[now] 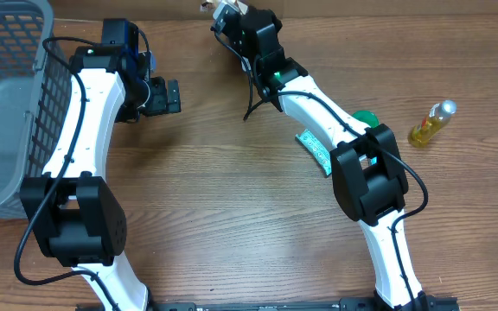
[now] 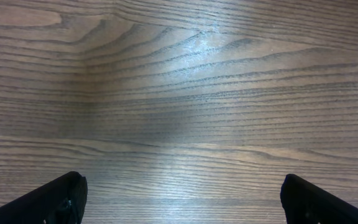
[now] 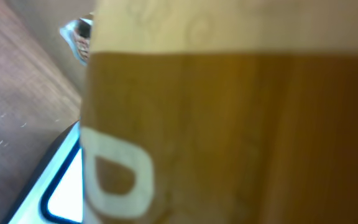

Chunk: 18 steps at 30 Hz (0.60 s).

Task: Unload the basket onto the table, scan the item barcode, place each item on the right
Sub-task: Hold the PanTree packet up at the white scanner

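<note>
The item [image 3: 229, 124], an orange-brown package with pale lettering, fills almost the whole right wrist view, blurred and very close. From overhead only a small pale corner of the item [image 1: 221, 9] shows at the table's far edge, with my right gripper [image 1: 232, 17] shut on it. Its fingers are hidden behind the package in the wrist view. No barcode is visible. My left gripper [image 1: 171, 97] is held well above the table at the left, open, with only bare wood between its black fingertips [image 2: 64, 199].
A grey mesh basket [image 1: 7, 104] stands at the far left. A yellow bottle [image 1: 430, 123], a green object [image 1: 367, 117] and a teal packet [image 1: 314, 149] lie near the right arm. A white panel with a dark blue edge [image 3: 64, 193] shows beneath the item.
</note>
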Motion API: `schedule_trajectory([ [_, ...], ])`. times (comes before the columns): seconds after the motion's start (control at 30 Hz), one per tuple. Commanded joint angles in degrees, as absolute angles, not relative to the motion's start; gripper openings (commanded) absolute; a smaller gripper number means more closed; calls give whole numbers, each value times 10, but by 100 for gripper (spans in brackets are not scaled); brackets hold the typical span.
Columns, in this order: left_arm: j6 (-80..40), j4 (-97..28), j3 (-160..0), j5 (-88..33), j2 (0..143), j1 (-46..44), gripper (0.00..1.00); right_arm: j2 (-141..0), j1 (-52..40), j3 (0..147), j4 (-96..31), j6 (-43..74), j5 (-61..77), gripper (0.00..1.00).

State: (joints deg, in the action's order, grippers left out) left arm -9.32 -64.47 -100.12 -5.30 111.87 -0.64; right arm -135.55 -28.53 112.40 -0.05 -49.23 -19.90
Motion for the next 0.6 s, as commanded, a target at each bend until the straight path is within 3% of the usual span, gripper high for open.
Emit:
schedule_trajectory([
  [0.0,-94,-644,-1005,-53,1118,-8,100,-1360,-287,1136,-11,-478,-191,15],
  [0.3,-94,-644,-1005,-53,1118,-8,100,-1360,-288,1136,-80,-478,-129,15],
  [0.57,-94,-644,-1005,-53,1118,-8,100,-1360,-288,1136,-67,-474,-118,15],
])
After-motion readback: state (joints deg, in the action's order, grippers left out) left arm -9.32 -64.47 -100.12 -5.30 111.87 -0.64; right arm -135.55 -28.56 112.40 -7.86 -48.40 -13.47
